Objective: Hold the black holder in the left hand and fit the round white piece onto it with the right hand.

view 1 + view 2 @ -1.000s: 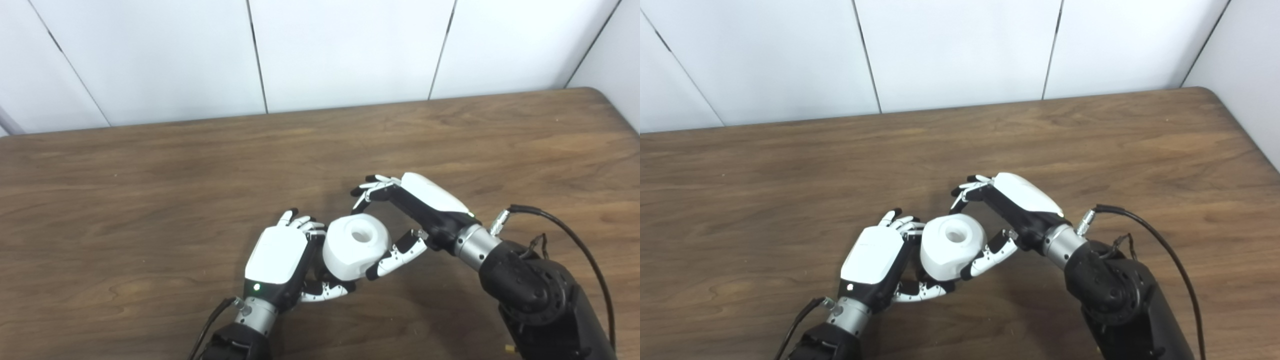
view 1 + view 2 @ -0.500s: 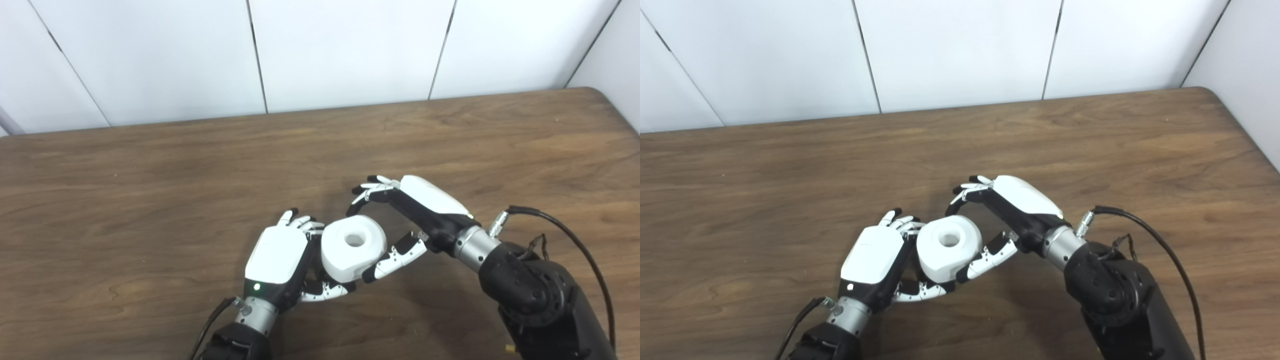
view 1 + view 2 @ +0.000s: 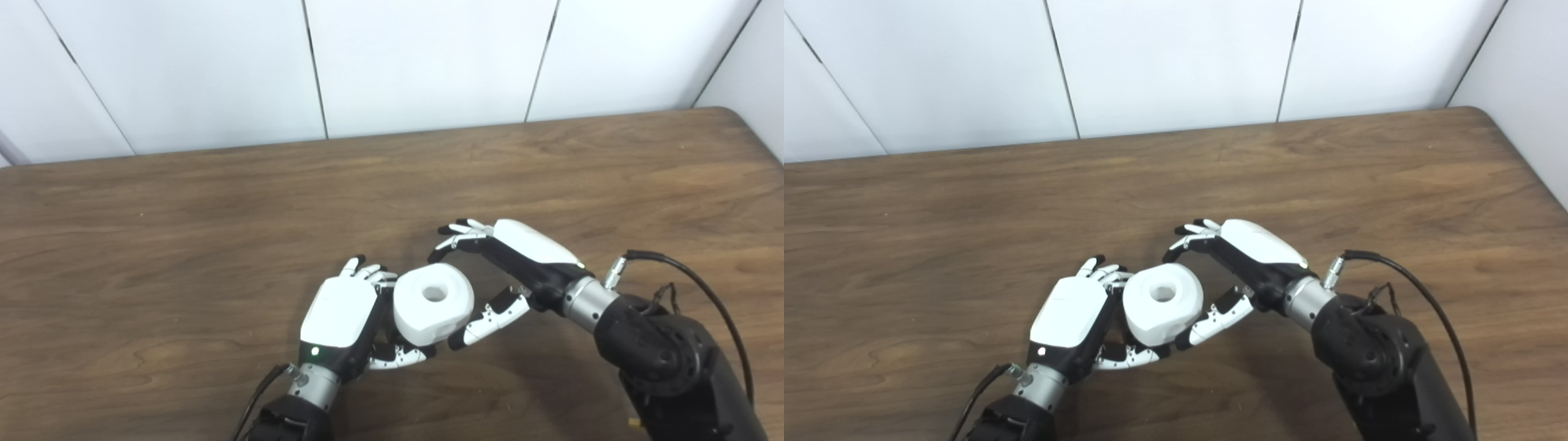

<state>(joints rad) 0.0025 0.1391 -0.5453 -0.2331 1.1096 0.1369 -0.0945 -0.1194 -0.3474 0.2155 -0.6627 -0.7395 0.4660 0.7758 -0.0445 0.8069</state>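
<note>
The round white piece (image 3: pixel 433 302), with a hole in its top, sits upright against the fingers of my left hand (image 3: pixel 340 315). My left hand is curled shut around what lies under the piece. The black holder is almost wholly hidden beneath the white piece and my fingers. My right hand (image 3: pixel 514 263) is open on the piece's right side. Its fingers (image 3: pixel 452 240) arch over the far edge and its thumb (image 3: pixel 484 318) lies near the front right, a small gap from the piece. The same shows in the right eye view, with the piece (image 3: pixel 1162 302) between both hands.
The brown wooden table (image 3: pixel 184 214) stretches to the left, the back and the right of my hands. A white panelled wall (image 3: pixel 392 61) stands behind it. A black cable (image 3: pixel 692 282) loops from my right wrist.
The white piece has tipped level and settled lower, toward my left hand. My right hand has let go of it and drawn slightly to the right. My left hand has stayed put.
</note>
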